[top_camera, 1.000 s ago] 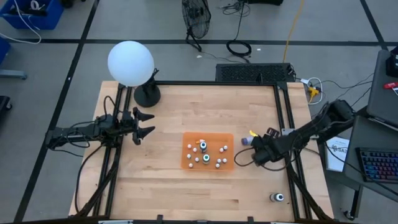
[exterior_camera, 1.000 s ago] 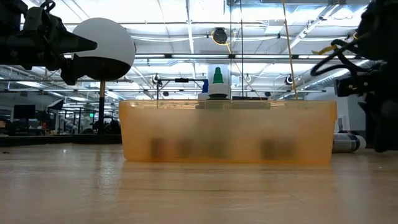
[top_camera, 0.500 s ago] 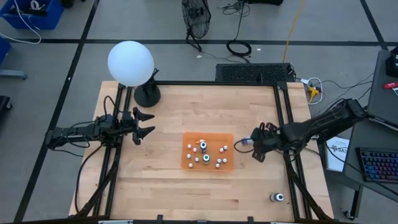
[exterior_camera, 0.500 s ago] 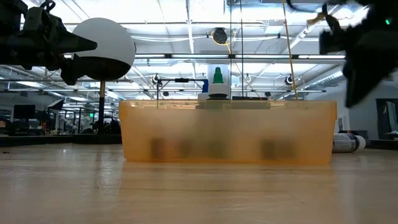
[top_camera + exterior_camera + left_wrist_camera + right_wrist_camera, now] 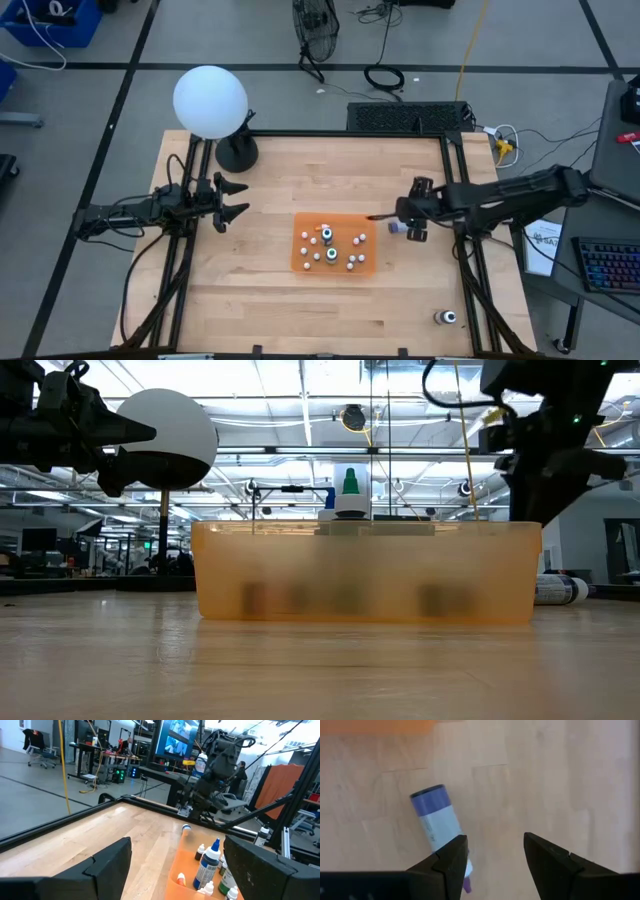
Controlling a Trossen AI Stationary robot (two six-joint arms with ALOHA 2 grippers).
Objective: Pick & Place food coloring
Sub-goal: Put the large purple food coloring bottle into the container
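Tray (image 5: 300, 262) holds upright bottles (image 5: 331, 254) | right gripper (image 5: 492, 851) jaws spread (over lying bottle (image 5: 436, 822)) | left gripper (image 5: 232, 202) spread

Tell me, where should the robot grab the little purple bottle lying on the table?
Grab the purple bottle across its round middle, coming from straight above. It lies flat on the table, sides free, and the open right end effector already hangs just beside it.

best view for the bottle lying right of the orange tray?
Right wrist view: the lying bottle shows whole and large, beside the open right gripper. High view shows a speck; low view its end past the tray; left wrist view, just a speck.
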